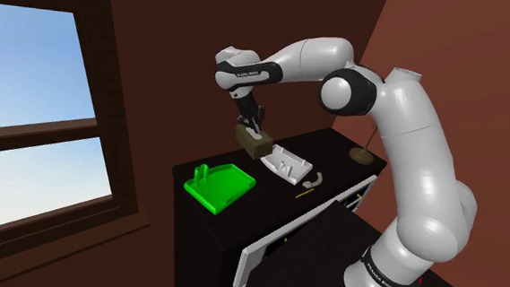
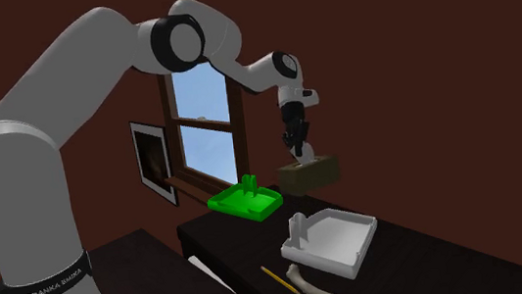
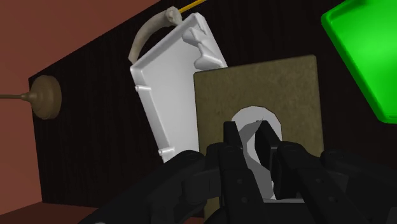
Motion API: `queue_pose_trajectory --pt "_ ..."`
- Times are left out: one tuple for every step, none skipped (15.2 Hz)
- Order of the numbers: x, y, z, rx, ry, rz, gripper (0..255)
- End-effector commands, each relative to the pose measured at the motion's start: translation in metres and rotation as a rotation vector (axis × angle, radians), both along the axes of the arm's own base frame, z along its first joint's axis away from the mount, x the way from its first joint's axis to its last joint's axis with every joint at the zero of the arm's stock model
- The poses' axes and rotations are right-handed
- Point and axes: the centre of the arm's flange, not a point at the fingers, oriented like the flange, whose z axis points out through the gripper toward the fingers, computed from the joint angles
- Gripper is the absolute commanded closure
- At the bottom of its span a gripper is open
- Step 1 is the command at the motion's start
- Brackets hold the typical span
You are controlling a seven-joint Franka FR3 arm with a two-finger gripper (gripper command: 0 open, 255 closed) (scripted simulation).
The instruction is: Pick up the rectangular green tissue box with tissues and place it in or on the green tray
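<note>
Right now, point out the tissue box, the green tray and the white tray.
tissue box [image 2: 313,175], second exterior view, its side face.
green tray [image 1: 224,183], shoulder view, its bare floor.
white tray [image 2: 341,234], second exterior view, its bare floor.

Reddish-brown walls [image 1: 447,40] close in a dim room; a window [image 1: 30,126] in a dark wooden frame shows bright blue sky with thin cloud. A dark bench [image 1: 268,197] stands near that window; a framed picture [image 2: 152,161] hangs on the wall beside it.
</note>
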Motion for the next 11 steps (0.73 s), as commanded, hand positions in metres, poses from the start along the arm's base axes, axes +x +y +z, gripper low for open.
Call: queue_pose_trajectory --pt "0.000 0.000 0.011 0.000 0.000 0.000 255" --pt "0.000 0.000 0.017 0.000 0.000 0.000 255" --pt "0.000 0.000 0.022 0.000 0.000 0.000 255" --pt "0.000 0.000 0.027 0.000 0.000 0.000 255" --pt "0.000 0.000 0.032 0.000 0.000 0.000 255" --pt "0.000 0.000 0.038 0.000 0.000 0.000 255" --pt "0.000 0.000 0.043 0.000 0.000 0.000 255" --pt "0.000 0.000 0.048 0.000 0.000 0.000 255" --pt "0.000 0.000 0.054 0.000 0.000 0.000 255" --pt "0.000 0.000 0.059 0.000 0.000 0.000 255" --pt "0.000 0.000 0.062 0.000 0.000 0.000 255"
